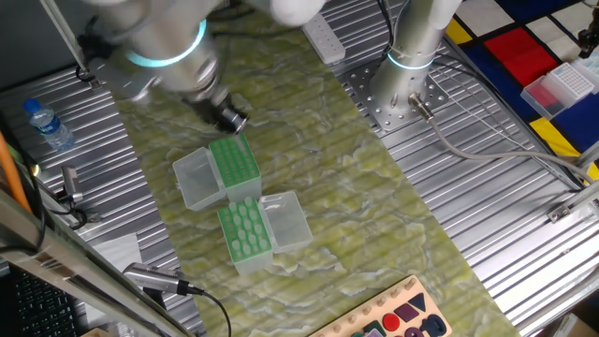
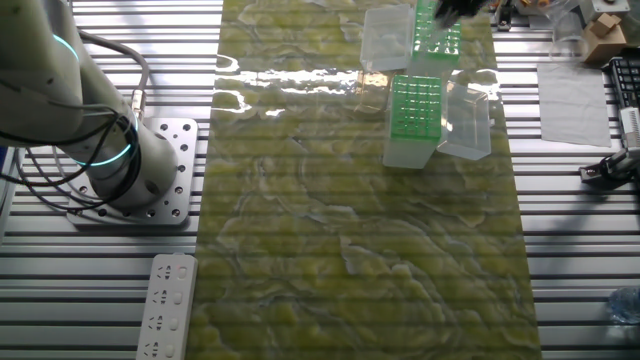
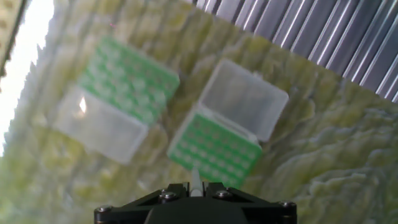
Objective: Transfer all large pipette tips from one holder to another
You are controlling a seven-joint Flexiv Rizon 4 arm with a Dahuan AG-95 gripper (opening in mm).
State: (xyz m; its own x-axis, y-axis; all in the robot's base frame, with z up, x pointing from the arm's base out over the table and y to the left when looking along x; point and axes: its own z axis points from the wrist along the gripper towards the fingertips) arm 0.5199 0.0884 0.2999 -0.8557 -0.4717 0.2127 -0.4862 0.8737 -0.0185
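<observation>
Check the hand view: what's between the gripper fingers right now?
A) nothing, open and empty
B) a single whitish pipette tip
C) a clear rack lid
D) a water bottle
B: in the hand view a single whitish pipette tip sticks out from between the gripper fingers, above the green rack whose clear lid lies folded open.

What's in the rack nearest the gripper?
The rack under the gripper shows green grid holes; tips inside are too small to make out. The other rack shows pale tips.
</observation>
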